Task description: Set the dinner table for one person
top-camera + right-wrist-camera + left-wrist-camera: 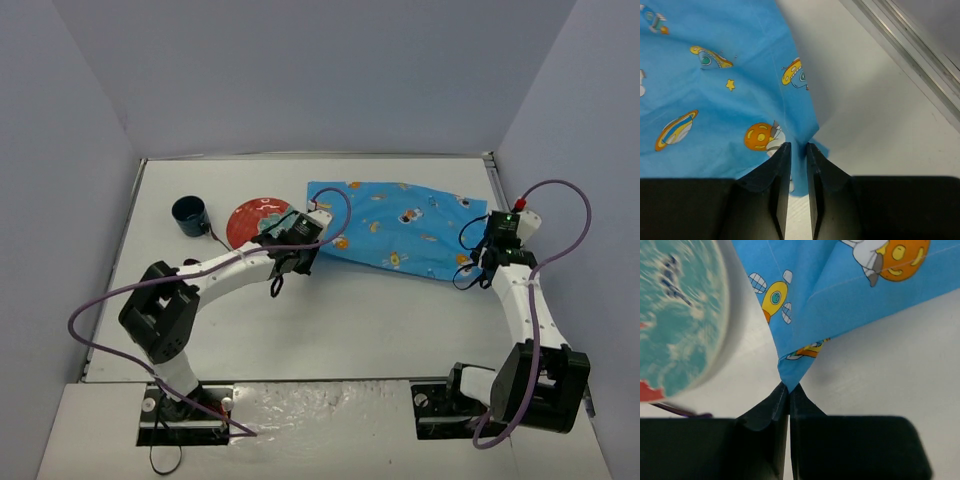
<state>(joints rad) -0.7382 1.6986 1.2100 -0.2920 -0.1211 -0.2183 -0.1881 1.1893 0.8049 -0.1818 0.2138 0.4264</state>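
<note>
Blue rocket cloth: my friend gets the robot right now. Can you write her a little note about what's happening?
Left gripper: shut on the blue cloth's near left corner.
Right gripper: jaws slightly apart around the cloth's near right corner; grip unclear.
Things: cloth spread over the table's far half; plate and dark cup left of it, on bare table.
Done: cloth unfolded.
Left: release it, then probably move plate and cup onto it.

The large, flat, matte white rectangular tabletop (400, 320) lies level, stretching from the near edge to the far wall. Thin metal rails (900, 50) run along its far and right edges.
</note>
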